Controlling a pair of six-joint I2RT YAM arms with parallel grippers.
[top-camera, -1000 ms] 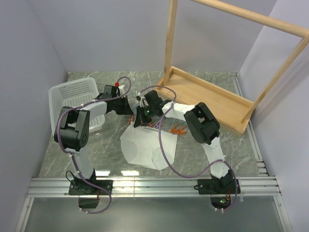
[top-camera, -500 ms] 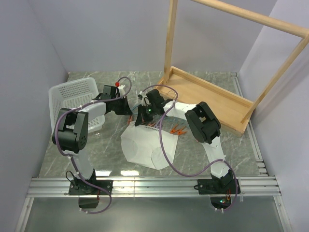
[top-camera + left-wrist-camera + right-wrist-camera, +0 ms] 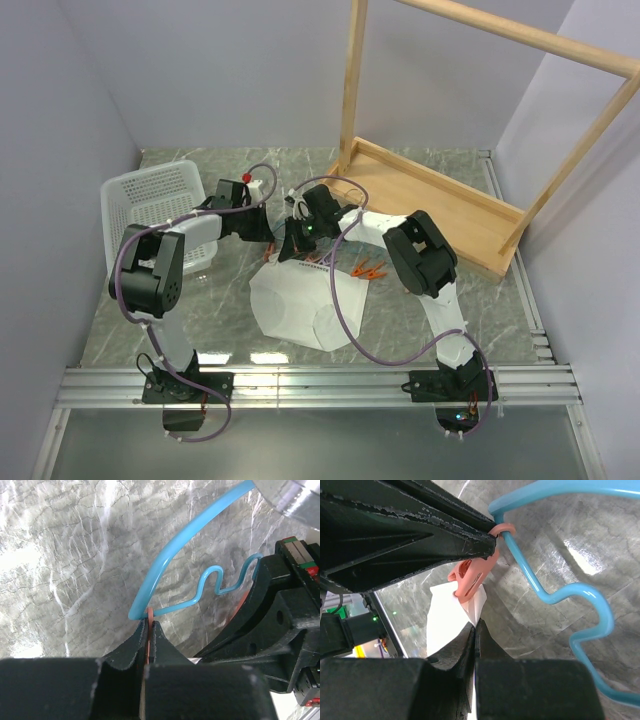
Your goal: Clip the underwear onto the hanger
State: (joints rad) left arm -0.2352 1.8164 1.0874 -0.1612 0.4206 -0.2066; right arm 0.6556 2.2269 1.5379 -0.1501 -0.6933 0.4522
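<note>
The teal hanger [image 3: 165, 560] lies on the marble table between both grippers and also shows in the right wrist view [image 3: 540, 591]. My left gripper [image 3: 149, 622] is shut on an orange-red clip [image 3: 149, 613] at the hanger's end. In the right wrist view that clip [image 3: 470, 577] hangs with its jaws on a corner of the white underwear [image 3: 445, 625]. My right gripper [image 3: 476, 625] is shut on that corner just below the clip. From above, the underwear [image 3: 300, 305] spreads out below the two grippers, left [image 3: 268, 243] and right [image 3: 288, 252], which nearly touch. The hanger is mostly hidden from above.
A white perforated basket [image 3: 150, 200] stands at the back left beside the left arm. Other orange-red clips [image 3: 368, 268] lie right of the underwear. The big wooden rack frame [image 3: 430, 195] fills the back right.
The left wrist has shifted slightly to the right and the right gripper slightly up. The underwear's top edge moved a little with them.
</note>
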